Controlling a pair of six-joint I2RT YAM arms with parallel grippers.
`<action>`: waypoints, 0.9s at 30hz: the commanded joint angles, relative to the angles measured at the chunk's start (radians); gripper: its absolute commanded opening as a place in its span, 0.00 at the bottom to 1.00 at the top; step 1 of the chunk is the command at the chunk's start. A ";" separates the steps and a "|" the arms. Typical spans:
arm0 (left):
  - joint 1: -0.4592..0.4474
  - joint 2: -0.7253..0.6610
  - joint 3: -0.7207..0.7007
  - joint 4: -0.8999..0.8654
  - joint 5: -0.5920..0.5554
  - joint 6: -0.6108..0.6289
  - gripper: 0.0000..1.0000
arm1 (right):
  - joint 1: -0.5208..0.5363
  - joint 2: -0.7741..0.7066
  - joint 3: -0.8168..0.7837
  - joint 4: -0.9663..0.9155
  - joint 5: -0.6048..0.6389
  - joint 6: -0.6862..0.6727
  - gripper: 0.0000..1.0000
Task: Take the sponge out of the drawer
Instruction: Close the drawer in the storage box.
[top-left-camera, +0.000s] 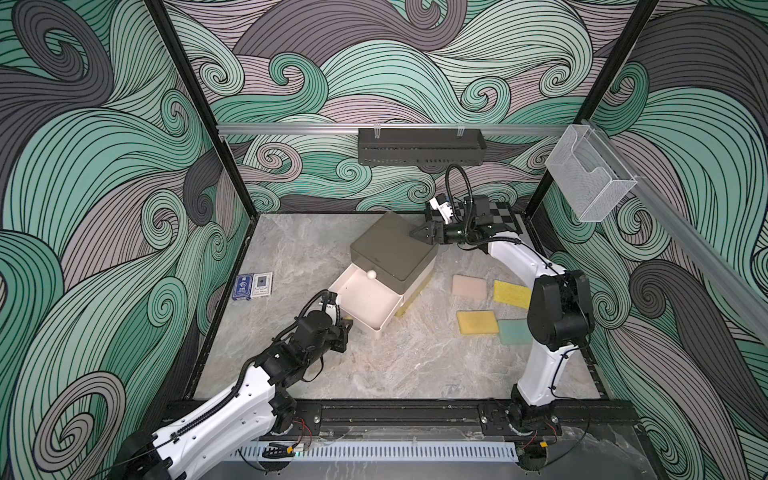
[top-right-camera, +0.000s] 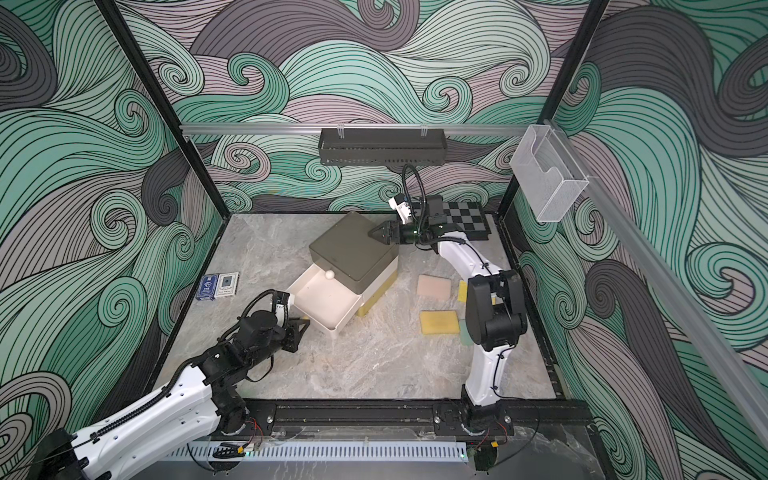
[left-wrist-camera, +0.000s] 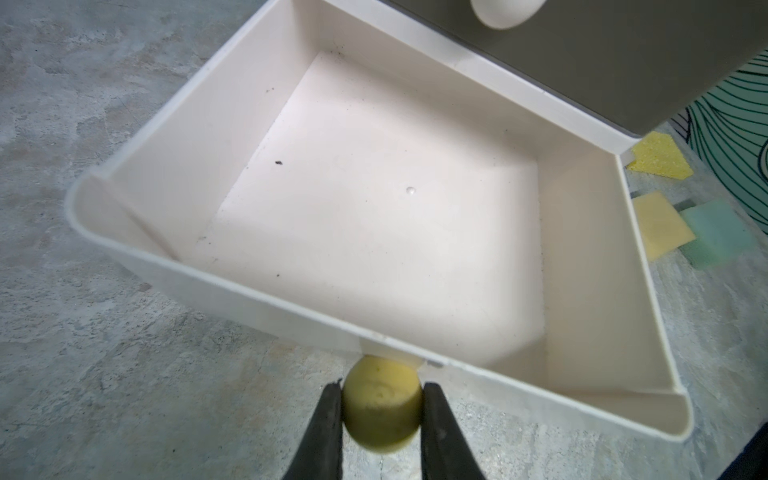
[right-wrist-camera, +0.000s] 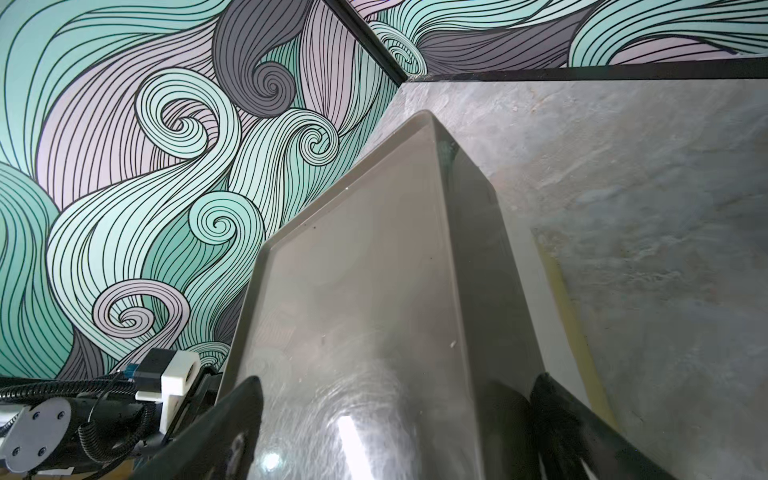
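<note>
Drawer (left-wrist-camera: 249, 307) bare; 4 sponges (top-left-camera: 477, 322) lie on the surface (top-left-camera: 374, 374) beside the cabinet (top-left-camera: 390, 245). Left hand (left-wrist-camera: 381, 395) pinches the knob (left-wrist-camera: 380, 419); right hand (top-left-camera: 419, 232), spread wide, straddles the cabinet. Sponges are likely light and squashy: pinch opposite edges.

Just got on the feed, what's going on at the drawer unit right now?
The left gripper is shut on the yellowish knob of the middle drawer, which is pulled out and looks empty in the left wrist view. The right gripper is open, its fingers spread over a rear corner of the cabinet, apparently steadying it. Four sponges lie on the table to the cabinet's right: pink, two yellow, green. Neither gripper holds a sponge.
</note>
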 joint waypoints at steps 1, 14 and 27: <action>0.000 0.046 0.080 0.076 -0.045 0.025 0.14 | 0.023 0.012 -0.030 0.021 -0.079 -0.028 0.98; 0.000 0.367 0.178 0.341 -0.057 0.085 0.14 | 0.052 -0.008 -0.072 0.008 -0.104 -0.041 0.98; 0.027 0.604 0.274 0.495 -0.018 0.117 0.14 | 0.075 -0.029 -0.118 0.017 -0.113 -0.046 0.98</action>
